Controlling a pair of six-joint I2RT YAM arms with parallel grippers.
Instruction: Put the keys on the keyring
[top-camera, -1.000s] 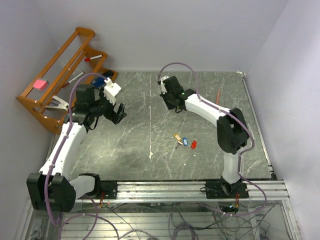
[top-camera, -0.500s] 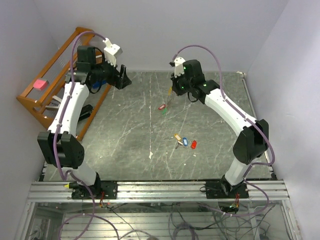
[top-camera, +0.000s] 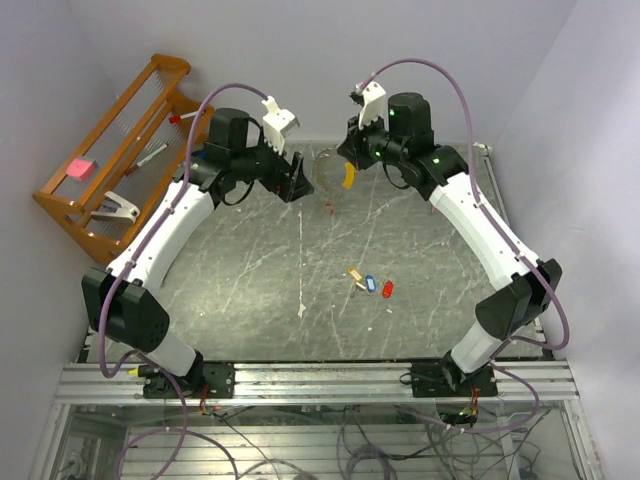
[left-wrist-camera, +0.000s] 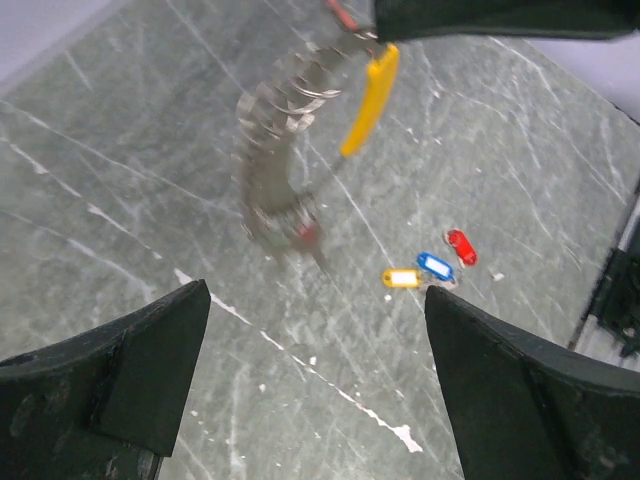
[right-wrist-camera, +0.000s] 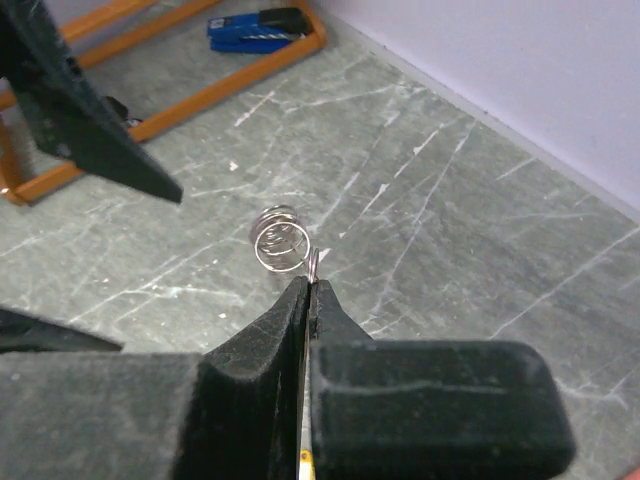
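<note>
My right gripper (top-camera: 350, 155) is shut on the keyring (top-camera: 335, 175), a silvery chain of rings with a curved yellow piece (top-camera: 347, 177), held above the back of the table. In the right wrist view the shut fingertips (right-wrist-camera: 308, 285) pinch one ring (right-wrist-camera: 313, 264), and the coiled rings (right-wrist-camera: 278, 240) hang beyond. My left gripper (top-camera: 292, 182) stands open just left of it, nothing between its fingers (left-wrist-camera: 120, 380). The chain (left-wrist-camera: 272, 160) dangles ahead of it with a small red piece (left-wrist-camera: 306, 233) at its low end. Three loose keys lie mid-table: orange-yellow (top-camera: 356, 274), blue (top-camera: 370, 285), red (top-camera: 388, 289).
An orange wooden rack (top-camera: 120, 150) leans against the left wall, holding a pink block (top-camera: 79, 168), markers and a blue object (right-wrist-camera: 255, 28). The walls stand close at the back and on both sides. The metal rail (top-camera: 330, 380) runs along the near edge.
Both arms rose and swung toward the back centre. The right gripper lifted the keyring off the table. The left gripper left the rack and now faces the hanging chain.
</note>
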